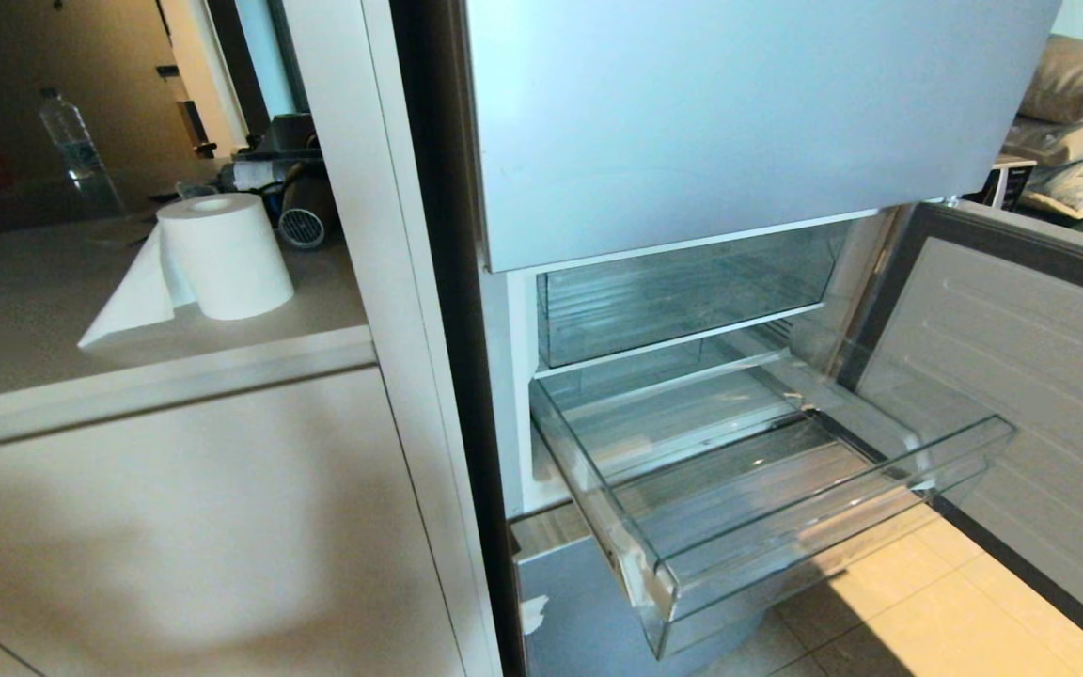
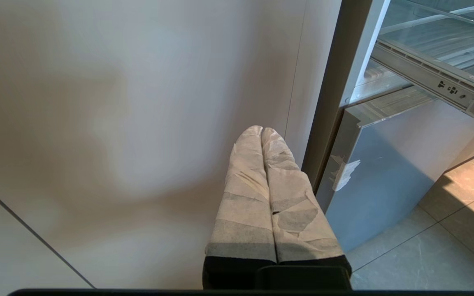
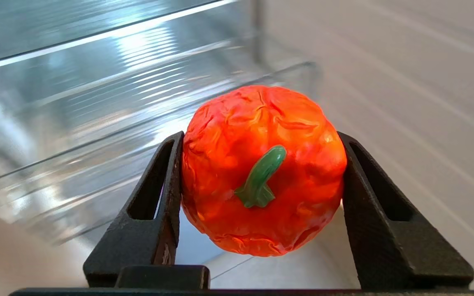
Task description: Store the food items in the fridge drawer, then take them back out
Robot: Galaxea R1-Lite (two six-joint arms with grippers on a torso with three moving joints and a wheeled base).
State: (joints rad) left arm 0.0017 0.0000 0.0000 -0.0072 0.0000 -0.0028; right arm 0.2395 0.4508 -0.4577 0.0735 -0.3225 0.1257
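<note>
One fruit (image 3: pixel 261 168), red-orange, crinkled skin, clamped at its sides between the black jaws of the right gripper (image 3: pixel 261 176), off the head view; green stem faces the wrist camera, body near round, no clear long axis. Fridge drawer (image 1: pixel 824 536) pulled out, nothing in it, blurred beyond the fruit. Left gripper (image 2: pixel 261 132) parked by the cabinet, jaws closed on nothing. Advice: lower over the ribbed floor, release low to prevent rolling

Sunlit tiled floor (image 1: pixel 918 602), pale cabinet (image 1: pixel 175 527), cushions (image 1: pixel 1077 85) behind.
</note>
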